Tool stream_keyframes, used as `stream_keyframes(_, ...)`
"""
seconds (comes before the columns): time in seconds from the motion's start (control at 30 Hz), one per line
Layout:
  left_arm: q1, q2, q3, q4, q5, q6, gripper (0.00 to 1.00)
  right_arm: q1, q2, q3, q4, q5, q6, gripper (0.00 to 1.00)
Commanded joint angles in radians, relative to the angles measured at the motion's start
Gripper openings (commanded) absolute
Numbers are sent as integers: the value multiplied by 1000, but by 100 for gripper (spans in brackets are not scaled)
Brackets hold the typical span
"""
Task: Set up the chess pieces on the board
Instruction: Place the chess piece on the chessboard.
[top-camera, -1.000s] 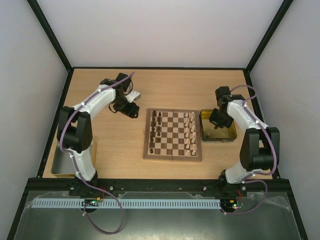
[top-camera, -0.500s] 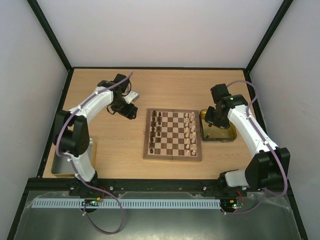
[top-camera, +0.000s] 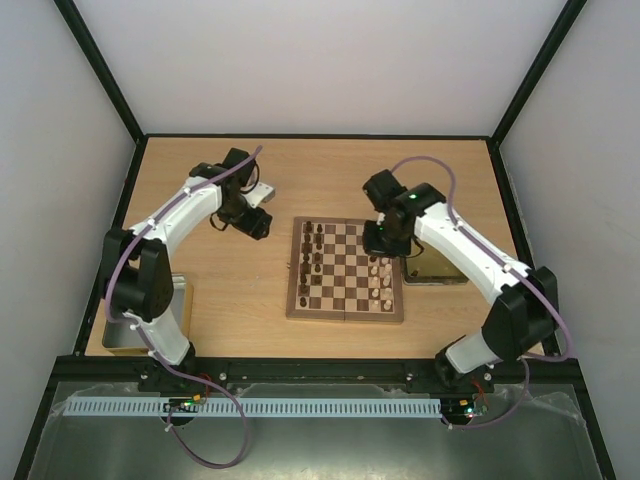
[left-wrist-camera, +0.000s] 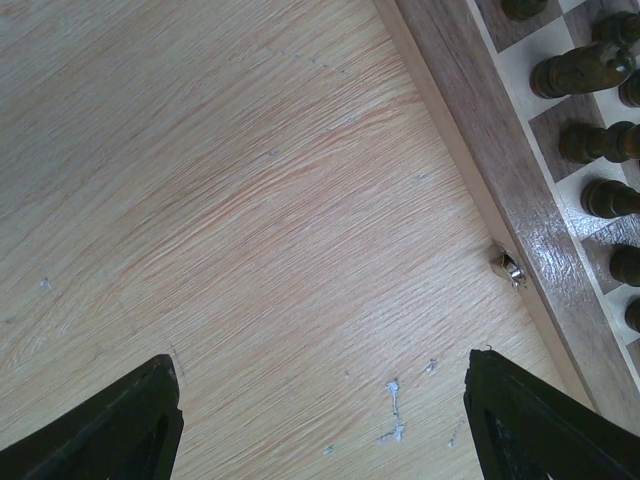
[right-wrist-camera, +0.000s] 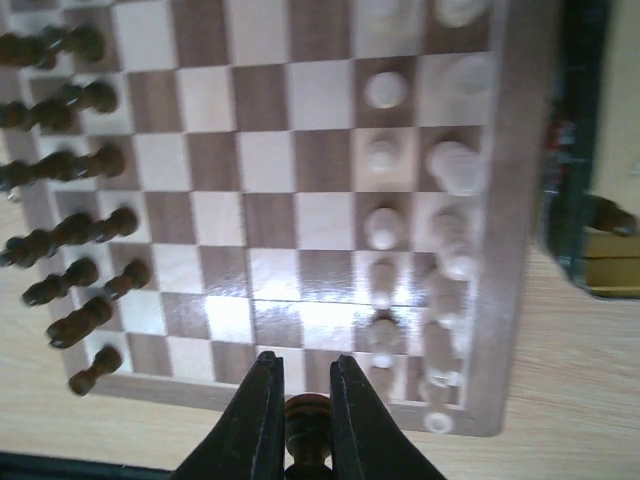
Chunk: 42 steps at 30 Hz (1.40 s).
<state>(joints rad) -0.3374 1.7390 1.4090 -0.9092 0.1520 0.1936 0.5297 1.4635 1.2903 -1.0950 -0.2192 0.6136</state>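
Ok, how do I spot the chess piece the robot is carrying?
Find the board in the middle of the table. The right tool hangs over it, pinching one brown piece. Only it is lifted off the squares.

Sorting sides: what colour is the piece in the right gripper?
Brown; the piece shows best in the right wrist view.
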Motion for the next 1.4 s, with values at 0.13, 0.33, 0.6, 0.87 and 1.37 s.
stream_keyframes(0.13, 0, -51, -26, -5, -22, 6, 78, 113, 148, 94, -21, -85, -37, 9)
stream_keyframes(0.33, 4, -60, -31, -2, -23, 6, 78, 138, 231, 122, -14, -87, -65, 9)
stream_keyframes(0.6, 7, -64, -20, -5, -24, 7, 78, 183, 326, 141, 32, -80, -62, 9)
stream_keyframes(0.87, 8, -79, -37, -2, -25, 6, 78, 184, 427, 158, 88, -50, -75, 9)
stream_keyframes(1.37, 15, -97, -50, 0, -23, 7, 78, 184, 496, 193, 106, -26, -85, 14)
